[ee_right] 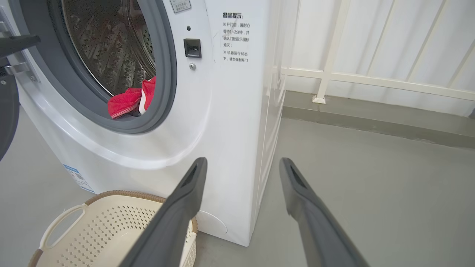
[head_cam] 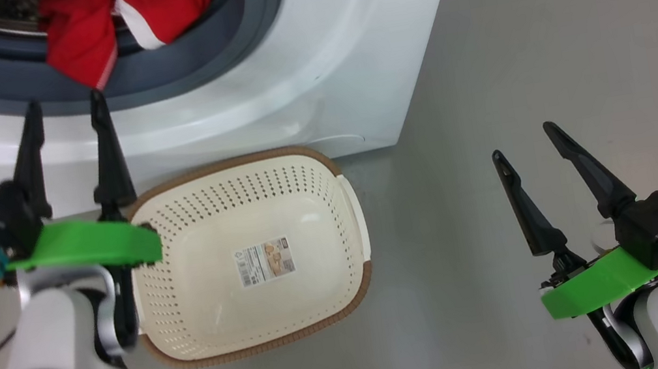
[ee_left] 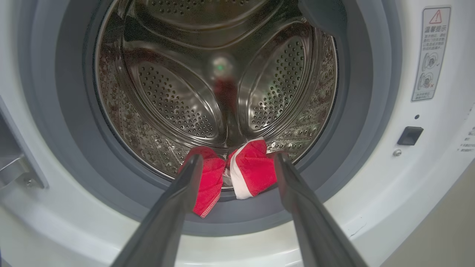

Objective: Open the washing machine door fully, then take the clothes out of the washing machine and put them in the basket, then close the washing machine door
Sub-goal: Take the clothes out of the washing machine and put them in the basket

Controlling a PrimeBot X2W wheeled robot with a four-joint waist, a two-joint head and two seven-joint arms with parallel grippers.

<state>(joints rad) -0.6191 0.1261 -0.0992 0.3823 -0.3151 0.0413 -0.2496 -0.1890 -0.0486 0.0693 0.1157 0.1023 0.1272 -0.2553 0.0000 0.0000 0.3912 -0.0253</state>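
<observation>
The washing machine (head_cam: pixel 298 70) stands open, and the black rim of its door (ee_right: pixel 6 111) shows swung out at the left edge. Red clothes (head_cam: pixel 100 29) with white trim hang over the grey gasket (ee_left: pixel 334 185) at the drum's lower lip; they also show as clothes (ee_left: pixel 248 168) and clothes (ee_right: pixel 128 104). My left gripper (head_cam: pixel 64 104) is open, just short of the opening and below the clothes. In its own view the left gripper (ee_left: pixel 237 159) frames them without touching. The cream basket (head_cam: pixel 233 160) sits on the floor before the machine. My right gripper (head_cam: pixel 523 140) is open over bare floor, holding nothing.
The basket (ee_right: pixel 122 193) lies close against the machine's front lower panel. Grey floor (head_cam: pixel 577 39) stretches to the machine's right. A white railing (ee_right: pixel 371 79) runs along the wall behind. The door latch socket (ee_left: pixel 409 135) sits right of the gasket.
</observation>
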